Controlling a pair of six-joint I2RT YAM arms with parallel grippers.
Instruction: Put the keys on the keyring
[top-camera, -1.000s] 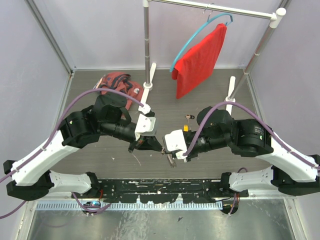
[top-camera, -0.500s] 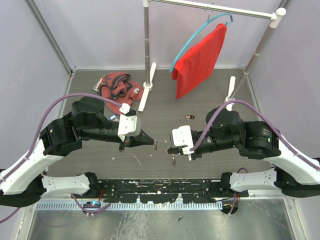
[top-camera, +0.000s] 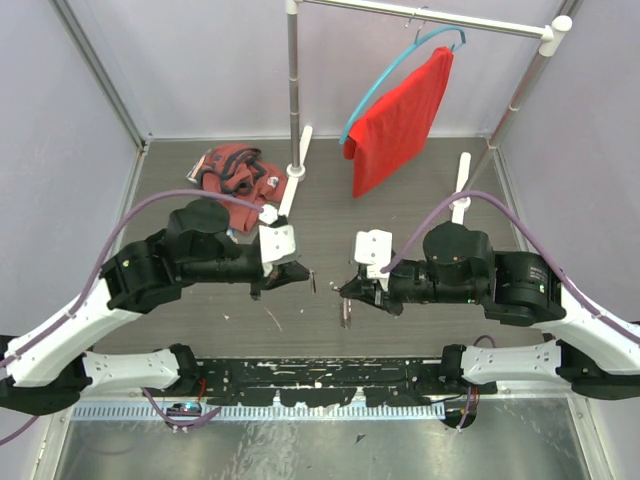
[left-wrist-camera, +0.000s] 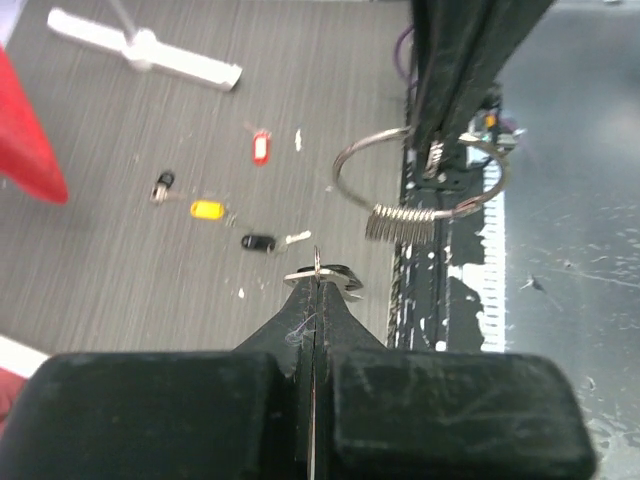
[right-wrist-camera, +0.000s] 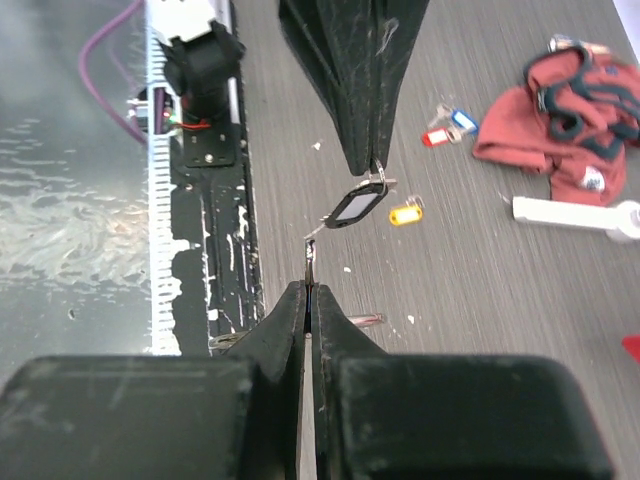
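My left gripper (top-camera: 303, 274) is shut on a silver key (left-wrist-camera: 322, 274) whose black tag (right-wrist-camera: 357, 206) hangs below its fingertips (right-wrist-camera: 372, 150). My right gripper (top-camera: 347, 291) faces it a few centimetres away and is shut on the keyring (left-wrist-camera: 400, 222), a silver wire ring with a coiled section, seen edge-on in the right wrist view (right-wrist-camera: 311, 250). Key and ring are apart. Loose keys lie on the table: red tag (left-wrist-camera: 261, 147), yellow tag (left-wrist-camera: 207, 209), black tag (left-wrist-camera: 258, 241); a blue tag (right-wrist-camera: 462, 120) lies beside a red one (right-wrist-camera: 435, 136).
A red cloth (top-camera: 235, 172) lies at the back left. A clothes rack with a red garment (top-camera: 400, 120) on a blue hanger stands behind, its white feet (top-camera: 297, 170) on the table. The black mounting rail (top-camera: 320, 378) runs along the near edge.
The two grippers, nearly touching a second ago, have drawn apart. The left gripper pulled back left with the key; the right wrist has rolled and shifted slightly with the ring.
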